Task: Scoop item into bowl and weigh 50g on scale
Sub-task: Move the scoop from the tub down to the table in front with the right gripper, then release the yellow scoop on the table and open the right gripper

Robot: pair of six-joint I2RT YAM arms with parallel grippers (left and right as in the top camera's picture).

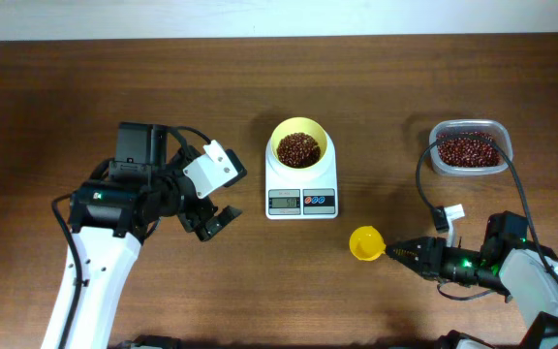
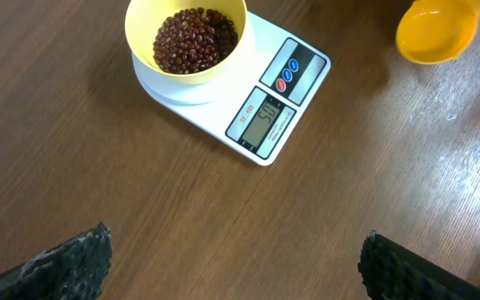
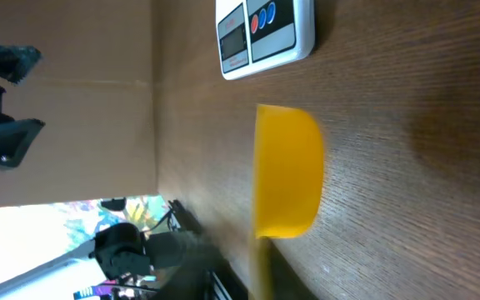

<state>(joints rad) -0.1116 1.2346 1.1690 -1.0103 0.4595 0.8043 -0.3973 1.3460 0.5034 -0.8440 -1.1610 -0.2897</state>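
The pale yellow bowl point(image 1: 299, 124) stands on the white scale point(image 1: 302, 201), and red-brown beans point(image 1: 298, 148) cover its bottom. The left wrist view shows the same bowl point(image 2: 140, 46), beans point(image 2: 193, 38) and scale point(image 2: 278, 107) with a lit display. An empty yellow scoop point(image 1: 365, 242) is held above the table right of the scale's front, also in the right wrist view point(image 3: 288, 171). My right gripper point(image 1: 402, 251) is at the scoop's handle and holds it. My left gripper point(image 1: 211, 221) hangs open left of the scale, with nothing between its fingers point(image 2: 73, 265).
A clear plastic tub point(image 1: 501, 131) holding more beans point(image 1: 468, 150) stands at the back right. My right arm's cable loops over the tub. The left arm's white body fills the table's front left.
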